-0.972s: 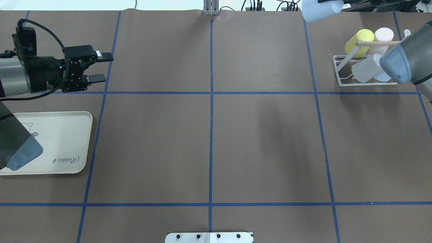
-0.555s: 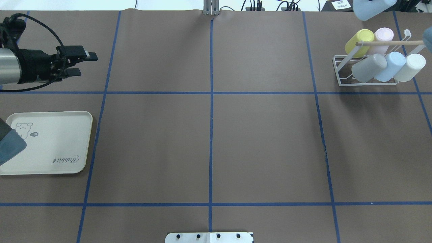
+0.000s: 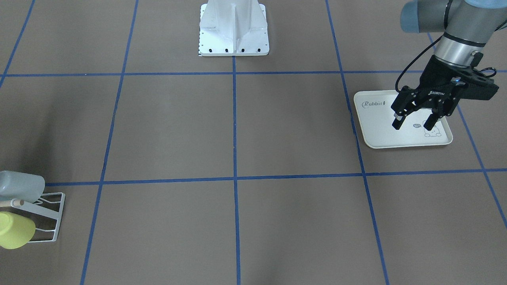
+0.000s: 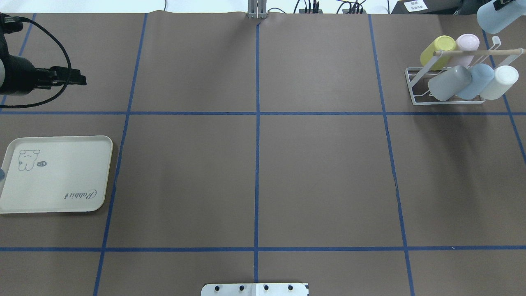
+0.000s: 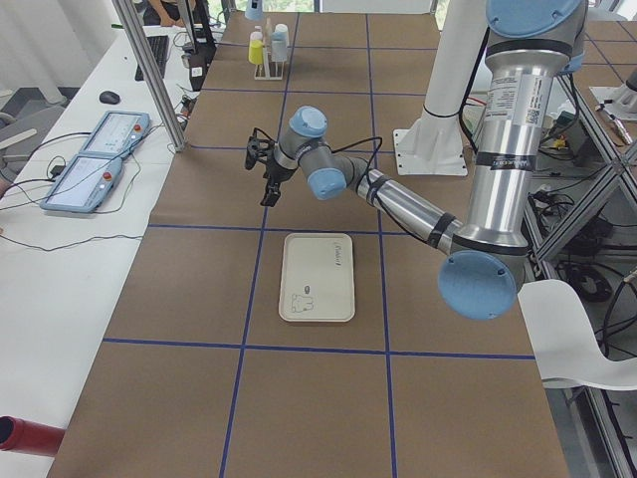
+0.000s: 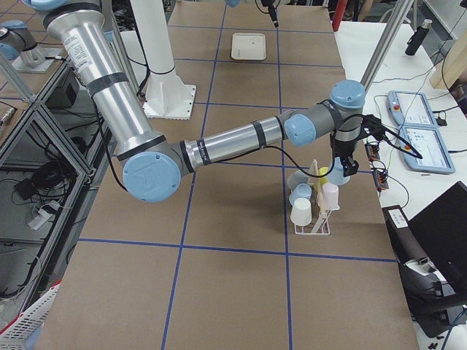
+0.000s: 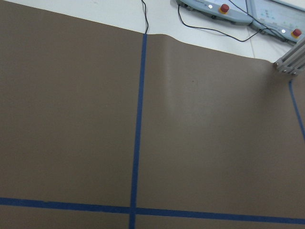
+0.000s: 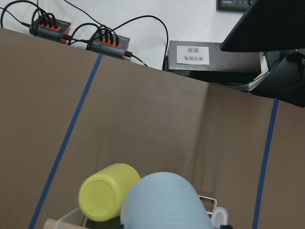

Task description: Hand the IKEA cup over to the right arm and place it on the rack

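The IKEA cup [image 4: 494,19] is light blue and hangs high over the table's far right corner, behind the rack. My right gripper [image 6: 343,166] is shut on it, and the cup [image 8: 164,202] fills the bottom of the right wrist view. The white wire rack [image 4: 448,101] with a wooden dowel [image 4: 478,52] carries yellow [image 4: 437,51], pink, grey, blue and white cups. My left gripper [image 3: 414,120] is open and empty, raised at the table's far left, beyond the tray.
A cream rabbit-print tray [image 4: 82,142] lies bare at the near left. The robot's base plate [image 4: 254,289] sits at the near edge. Control pendants [image 5: 95,164] and cables lie past the far edge.
The right arm carried the blue cup rightward along the far edge, and its elbow left the view, uncovering the rack's cups. The left arm pulled back to the left, still open.
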You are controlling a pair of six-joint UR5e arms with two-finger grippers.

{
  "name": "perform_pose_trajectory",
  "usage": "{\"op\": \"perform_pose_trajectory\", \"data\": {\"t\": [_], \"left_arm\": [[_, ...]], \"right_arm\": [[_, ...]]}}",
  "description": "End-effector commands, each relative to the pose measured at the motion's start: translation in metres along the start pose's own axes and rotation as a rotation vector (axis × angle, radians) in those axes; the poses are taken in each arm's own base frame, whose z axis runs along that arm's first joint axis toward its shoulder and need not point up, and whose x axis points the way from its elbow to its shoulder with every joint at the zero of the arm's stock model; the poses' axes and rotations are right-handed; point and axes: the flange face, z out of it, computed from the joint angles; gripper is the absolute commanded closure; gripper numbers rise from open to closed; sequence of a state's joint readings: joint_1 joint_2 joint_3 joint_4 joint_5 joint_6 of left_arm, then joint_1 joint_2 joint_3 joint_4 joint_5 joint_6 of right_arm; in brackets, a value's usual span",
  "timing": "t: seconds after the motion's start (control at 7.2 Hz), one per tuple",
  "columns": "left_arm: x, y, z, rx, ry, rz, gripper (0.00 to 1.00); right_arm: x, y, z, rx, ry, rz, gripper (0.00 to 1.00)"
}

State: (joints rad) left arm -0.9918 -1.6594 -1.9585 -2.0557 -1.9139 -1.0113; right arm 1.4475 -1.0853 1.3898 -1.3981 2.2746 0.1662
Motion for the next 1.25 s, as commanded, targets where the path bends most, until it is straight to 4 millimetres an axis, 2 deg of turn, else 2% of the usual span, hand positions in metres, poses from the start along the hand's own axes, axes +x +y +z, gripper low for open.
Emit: {"op": "perform_pose_trajectory", "data": {"t": [0.0, 0.14, 0.42, 1.11], "left_arm": [[-0.017, 0.007, 0.0, -0.018, -0.036, 0.033, 0.0], [-0.017, 0.007, 0.0, -0.018, -0.036, 0.033, 0.0], [-0.016, 0.008, 0.001, -0.02, -0.036, 0.035, 0.0], [-0.014, 0.009, 0.002, -0.025, -0.034, 0.032, 0.0]], "right_arm": [[0.023, -0.026, 0.02, -0.05, 0.014, 0.043, 0.86], [0.032, -0.032, 0.032, -0.074, 0.016, 0.066, 0.86], [0.044, -0.022, 0.048, -0.108, 0.02, 0.085, 0.86], [0.053, -0.01, 0.071, -0.15, 0.025, 0.101, 0.85]]}}
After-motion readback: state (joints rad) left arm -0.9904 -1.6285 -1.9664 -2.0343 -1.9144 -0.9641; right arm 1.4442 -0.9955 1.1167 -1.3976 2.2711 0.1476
